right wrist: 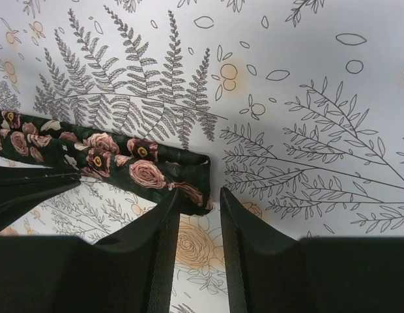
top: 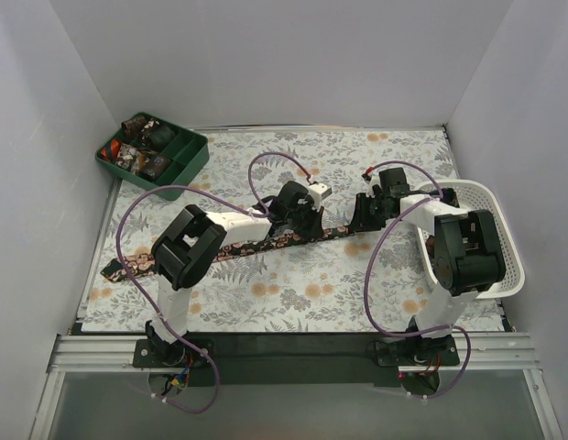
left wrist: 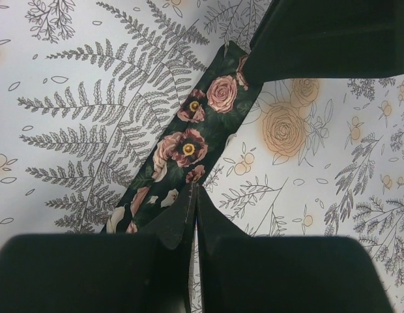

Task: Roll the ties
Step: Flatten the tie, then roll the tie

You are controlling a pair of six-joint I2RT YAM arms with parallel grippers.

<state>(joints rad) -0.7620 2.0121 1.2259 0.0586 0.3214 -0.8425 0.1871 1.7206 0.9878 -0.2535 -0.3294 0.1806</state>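
Cloth-covered table (top: 293, 293) is crossed by one dark floral tie (top: 332, 231), laid folded in half; rolling is judged barely begun. Coils (top: 142, 151), uncountable here, are kept in one green tray (top: 194, 158). Left gripper (left wrist: 193, 192) is closed over the tie; right gripper (right wrist: 202, 197) is parted at the folded end, no grip seen.
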